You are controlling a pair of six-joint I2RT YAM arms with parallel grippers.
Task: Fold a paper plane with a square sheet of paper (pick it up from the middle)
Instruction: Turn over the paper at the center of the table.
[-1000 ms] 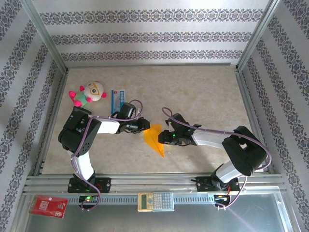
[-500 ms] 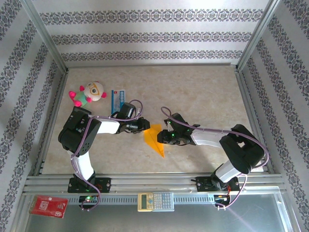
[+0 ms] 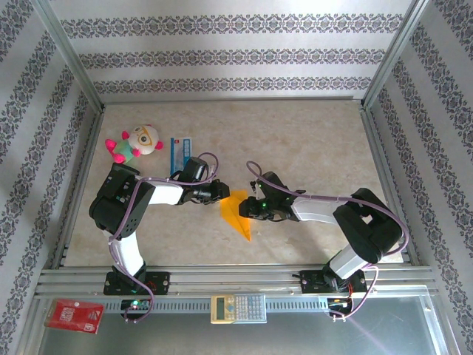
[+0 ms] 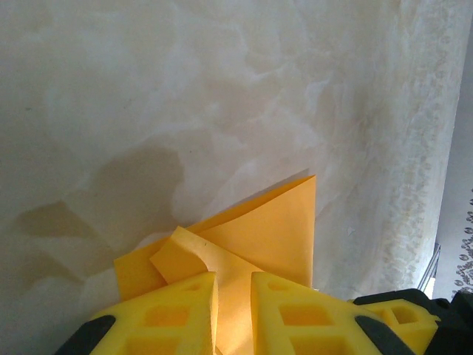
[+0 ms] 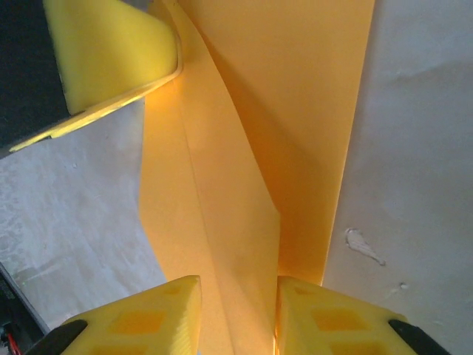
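Here — folded paper (image 3: 235,213) between both jaws.

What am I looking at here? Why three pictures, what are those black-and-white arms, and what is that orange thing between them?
These are two robot arms bolted at the near edge of a table. One picture looks down from above. The other two come from small cameras on each wrist, so each arm's own yellow fingers poke in at the bottom. The left claw pinches the partly folded orange-yellow paper. The right claw has its fingers apart, astride a raised fold of it. Also on the table are a plush toy and a blue-and-white packet. On the metal ledge in front lie a calculator and a red packet.
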